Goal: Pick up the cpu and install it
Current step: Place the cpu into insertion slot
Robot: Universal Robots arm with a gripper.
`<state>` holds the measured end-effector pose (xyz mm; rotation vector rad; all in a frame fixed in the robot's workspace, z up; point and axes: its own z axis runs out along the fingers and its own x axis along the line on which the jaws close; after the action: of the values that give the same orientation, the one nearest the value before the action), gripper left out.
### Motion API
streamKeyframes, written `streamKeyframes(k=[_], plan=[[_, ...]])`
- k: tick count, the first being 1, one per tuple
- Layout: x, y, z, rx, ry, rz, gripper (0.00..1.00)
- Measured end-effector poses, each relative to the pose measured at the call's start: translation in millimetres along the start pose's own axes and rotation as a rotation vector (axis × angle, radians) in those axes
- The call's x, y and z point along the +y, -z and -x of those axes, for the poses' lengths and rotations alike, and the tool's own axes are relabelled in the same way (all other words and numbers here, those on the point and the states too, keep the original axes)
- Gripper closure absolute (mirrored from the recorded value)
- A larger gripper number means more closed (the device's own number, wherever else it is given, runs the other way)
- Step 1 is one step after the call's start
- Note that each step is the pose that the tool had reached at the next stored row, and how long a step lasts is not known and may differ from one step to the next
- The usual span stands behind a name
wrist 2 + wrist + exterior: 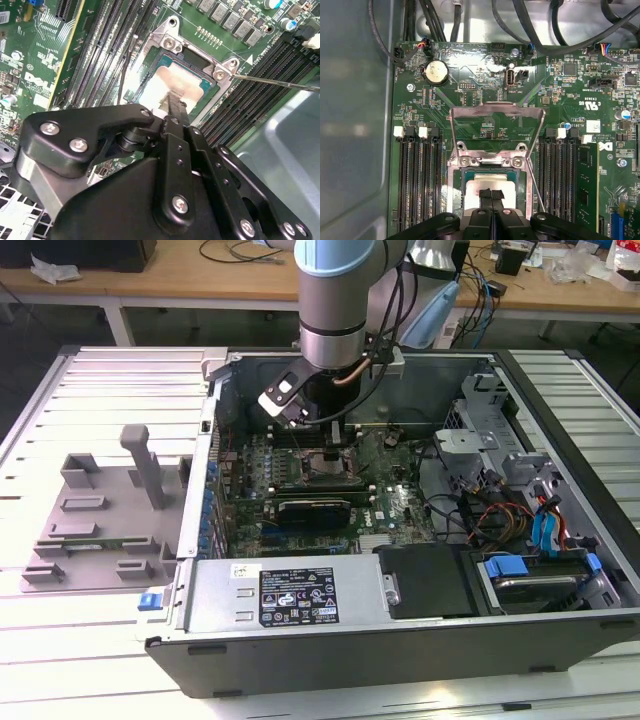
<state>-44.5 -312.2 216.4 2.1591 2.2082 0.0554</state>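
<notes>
The cpu (170, 82) lies flat inside the open socket on the green motherboard (400, 500), its silvery top showing in both wrist views (477, 182). My gripper (176, 104) stands straight over it, its two black fingers (491, 194) pressed together with their tips on the cpu's top, near one edge. The socket's metal hold-down plate (495, 107) is swung up and open behind the socket. In the exterior view the gripper (330, 445) reaches down into the open computer case, over the socket.
Black memory slots (417, 175) flank the socket on both sides, with a green memory stick (585, 175) in one. A thin lever wire (270, 82) juts out beside the socket. A grey fixture (100, 520) sits at the exterior view's left; cables and drive bays (530, 520) crowd its right.
</notes>
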Motion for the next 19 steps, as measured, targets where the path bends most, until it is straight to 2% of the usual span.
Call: streamKeyframes(k=[3, 4, 6, 9, 19], plan=[[0.0, 0.1, 0.0, 0.0, 0.0, 0.0001, 0.89], [-0.7, -0.8, 0.0, -0.0057, 0.0, -0.0002, 0.89], [-1.0, -3.0, 0.0, -0.0083, 0.001, -0.0007, 0.89], [-2.2, -6.6, -0.1, -0.0084, 0.001, -0.0023, 0.89], [-4.9, -10.8, -0.3, -0.0084, 0.001, -0.0025, 0.89]])
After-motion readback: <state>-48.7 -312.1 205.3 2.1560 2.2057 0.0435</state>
